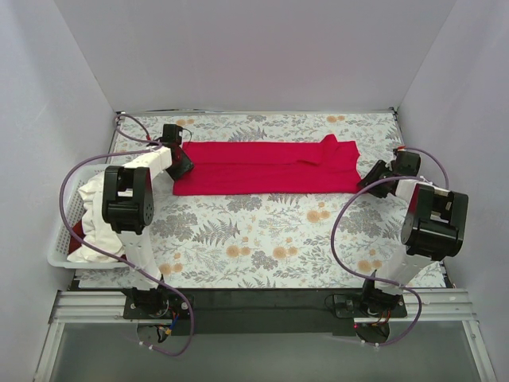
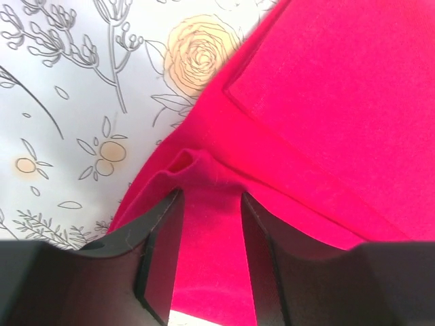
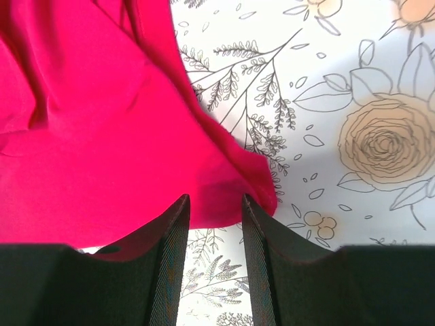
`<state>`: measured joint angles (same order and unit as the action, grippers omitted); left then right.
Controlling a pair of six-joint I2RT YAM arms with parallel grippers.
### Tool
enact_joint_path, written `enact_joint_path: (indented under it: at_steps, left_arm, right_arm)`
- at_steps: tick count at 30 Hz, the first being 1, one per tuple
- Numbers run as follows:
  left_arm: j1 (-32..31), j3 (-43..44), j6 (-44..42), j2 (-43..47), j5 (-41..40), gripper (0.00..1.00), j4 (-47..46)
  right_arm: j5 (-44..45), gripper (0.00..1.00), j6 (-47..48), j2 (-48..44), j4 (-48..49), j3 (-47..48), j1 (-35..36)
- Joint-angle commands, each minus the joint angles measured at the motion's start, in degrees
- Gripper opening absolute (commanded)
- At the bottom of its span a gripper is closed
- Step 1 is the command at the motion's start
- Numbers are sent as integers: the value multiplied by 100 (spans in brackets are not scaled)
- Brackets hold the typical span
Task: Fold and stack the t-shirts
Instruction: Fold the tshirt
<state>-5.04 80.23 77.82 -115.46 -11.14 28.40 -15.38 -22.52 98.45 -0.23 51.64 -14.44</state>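
The red t-shirt point(image 1: 266, 167) lies as a long band on the floral cloth point(image 1: 262, 239), in the 12 o'clock half of the table. One end points toward 10 o'clock and the other toward 2 o'clock. My left pincer point(image 2: 211, 197) is at the 10 o'clock end. Its jaws are narrow but opening, and a small ridge of red cloth is gathered between the tips, so I judge it has let go of the shirt. My right pincer point(image 3: 215, 200) is at the 2 o'clock end, also narrow, with the shirt's corner lying between the jaws. Whether it really pinches the cloth, I cannot tell. The white t-shirt point(image 1: 91, 207) is in the basket point(image 1: 60, 239) at 8 o'clock.

The step, I think, is to fold the band along its length. To do it well, I must grip both ends through all layers before lifting. Then one end should travel low and straight over the other, so that the edges meet and no layer slips out. I would check the right corner first.
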Motion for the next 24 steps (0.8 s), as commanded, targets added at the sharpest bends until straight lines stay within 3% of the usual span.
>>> enact_joint_path:
  at_steps: [1, 8, 13, 24]
  left_arm:
    - [179, -156, -21, 243, -144, 40, 333]
    - [-41, -121, -153, 946, 322, 52, 324]
    - [-155, -331, -249, 1481, 419, 54, 333]
    - [-1095, -1553, -654, 2344, 401, 56, -177]
  right_arm:
    - [27, 43, 38, -326, 172, -5, -103]
    - [-685, 43, -191, -660, 322, 40, 10]
    - [-827, 43, -34, -722, 410, 109, 274]
    - [-801, 43, -323, 296, 814, 1180, 1127]
